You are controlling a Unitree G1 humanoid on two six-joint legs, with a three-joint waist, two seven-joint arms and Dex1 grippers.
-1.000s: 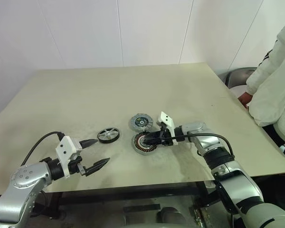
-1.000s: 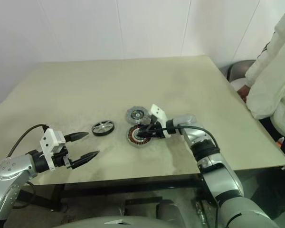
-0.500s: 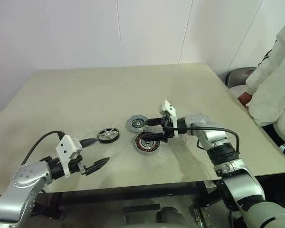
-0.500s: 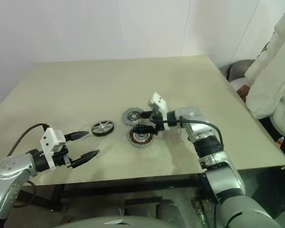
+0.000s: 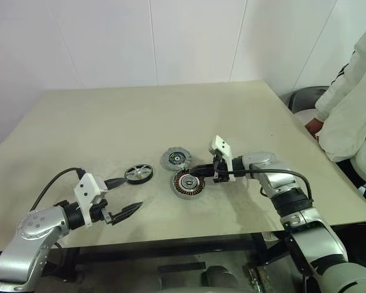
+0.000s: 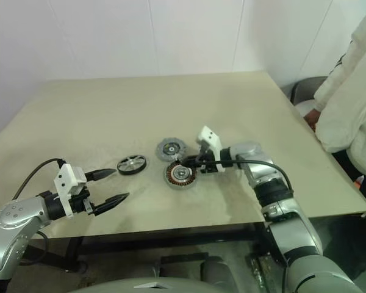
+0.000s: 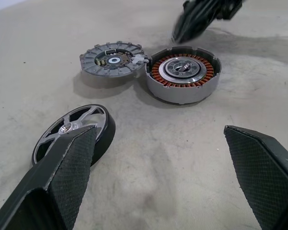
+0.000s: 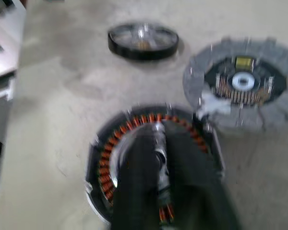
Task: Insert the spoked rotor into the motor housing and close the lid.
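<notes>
Hovering right claw (image 5: 193,170) pinched shut, empty, over the housing (image 5: 188,183), probably lining up; left claw (image 5: 123,196) wide open near the rotor (image 5: 139,173), lid (image 5: 176,159) beside the housing.

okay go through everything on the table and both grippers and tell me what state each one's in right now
spoked rotor: lying flat on the table, not in the housing.
motor housing: open side up, copper windings showing, no rotor inside.
lid: off, lying flat on the table beside the housing.
left gripper: open, holding nothing, near the rotor.
right gripper: shut, holding nothing, fingertips over the housing's middle.
</notes>
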